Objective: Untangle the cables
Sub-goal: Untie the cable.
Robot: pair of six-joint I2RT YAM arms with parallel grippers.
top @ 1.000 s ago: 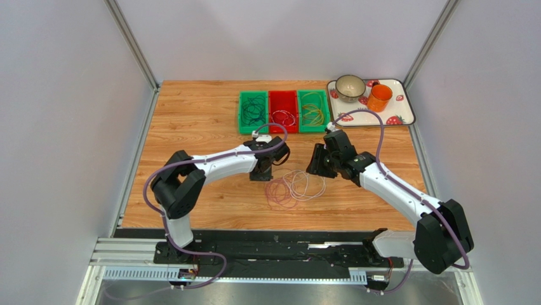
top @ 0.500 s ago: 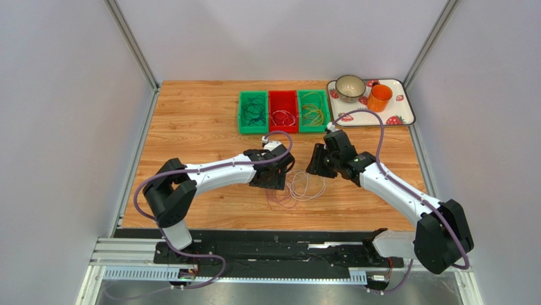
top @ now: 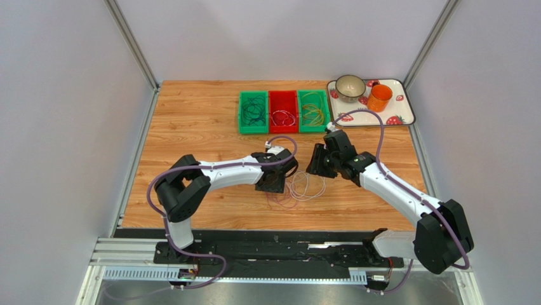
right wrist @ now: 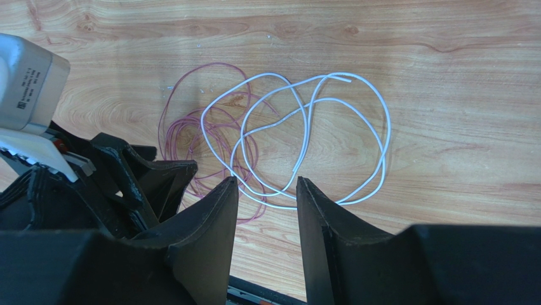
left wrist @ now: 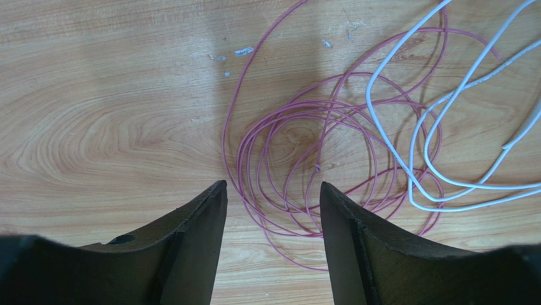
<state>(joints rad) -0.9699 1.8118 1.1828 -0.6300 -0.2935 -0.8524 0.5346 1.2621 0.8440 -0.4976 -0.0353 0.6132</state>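
A purple cable (left wrist: pixel 298 146) lies coiled in several loops on the wooden table, with a white cable (left wrist: pixel 432 127) overlapping its right side. My left gripper (left wrist: pixel 272 185) hangs open just above the purple coil's near-left edge, nothing between its fingers. In the top view the purple cable (top: pixel 277 194) and white cable (top: pixel 309 185) sit mid-table between both arms. My right gripper (right wrist: pixel 267 181) is open over the near edge of the white cable (right wrist: pixel 307 133), holding nothing. The left gripper (top: pixel 272 184) stands left of the right gripper (top: pixel 315 166).
At the back stand three bins: a green bin (top: pixel 241 113) with dark cables, a red bin (top: pixel 271 113) with red and white ones, a green bin (top: pixel 326 112) with yellow ones. A strawberry tray (top: pixel 400 108) at the back right carries a bowl (top: pixel 350 88) and an orange cup (top: pixel 379 98).
My left arm has swung right and toward the near edge, onto the purple coil, and its jaws have opened. The right arm and the cables have not moved.
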